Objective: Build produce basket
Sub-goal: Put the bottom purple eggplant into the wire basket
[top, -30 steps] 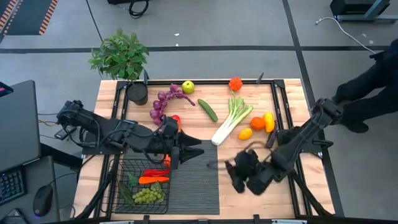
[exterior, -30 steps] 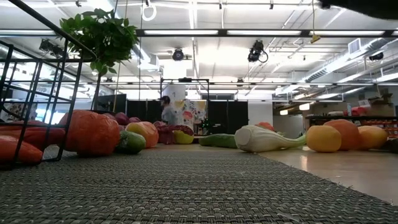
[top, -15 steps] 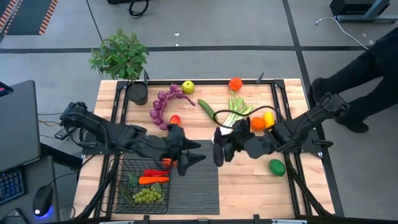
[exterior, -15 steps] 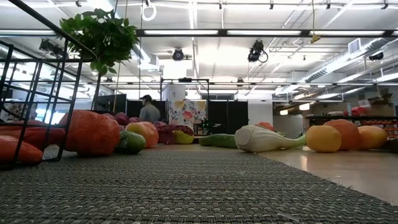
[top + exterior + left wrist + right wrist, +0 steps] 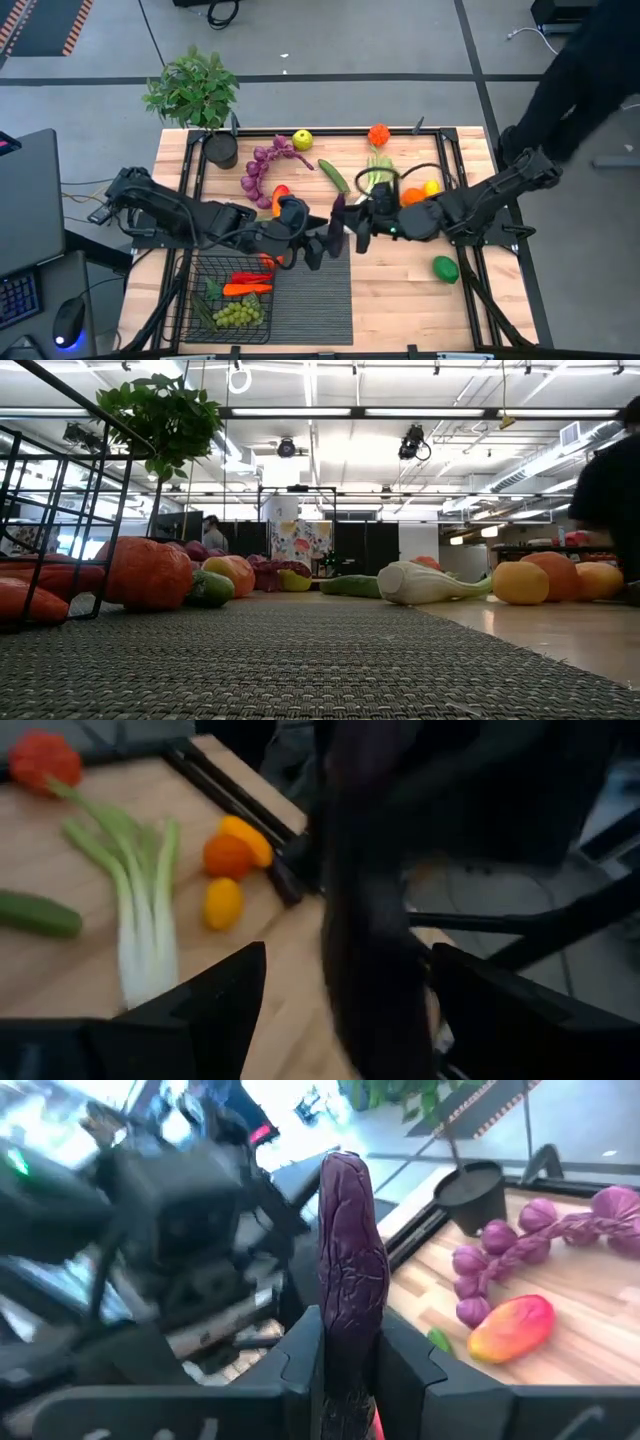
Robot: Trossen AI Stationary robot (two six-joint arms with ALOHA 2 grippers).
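Observation:
My right gripper [image 5: 346, 222] hangs over the table's middle, shut on a dark purple eggplant [image 5: 350, 1250]. My left gripper [image 5: 322, 245] reaches in from the left, open, and the eggplant [image 5: 370, 930] shows between its two fingers [image 5: 215, 995]; whether they touch it I cannot tell. The black wire basket [image 5: 190, 300] stands at the near left with green grapes [image 5: 238, 313] and red peppers [image 5: 250, 283] in it. Loose produce lies on the far half: purple onions [image 5: 262, 165], green apple [image 5: 302, 140], cucumber [image 5: 334, 177], leek [image 5: 375, 178]. My right gripper pinches the eggplant's lower part [image 5: 350, 1342] between its two fingers [image 5: 300, 1355]. The fingers come nearly level from the table's right. The rest of the eggplant rises past the fingertips, and the whole fruit is lifted clear of the table.
A dark ribbed mat [image 5: 315, 295] lies beside the basket. A potted plant [image 5: 195, 95] stands at the far left corner. A green fruit [image 5: 445, 268] lies at the near right; an orange [image 5: 412, 197] and a lemon [image 5: 432, 187] lie by the right arm. A person [image 5: 590, 70] stands beyond the right edge.
My right gripper has risen from the near right of the table and swung toward the middle with the eggplant, tipping up to nearly level. A green fruit its arm hid now shows. My left gripper has moved mostly down, toward the eggplant.

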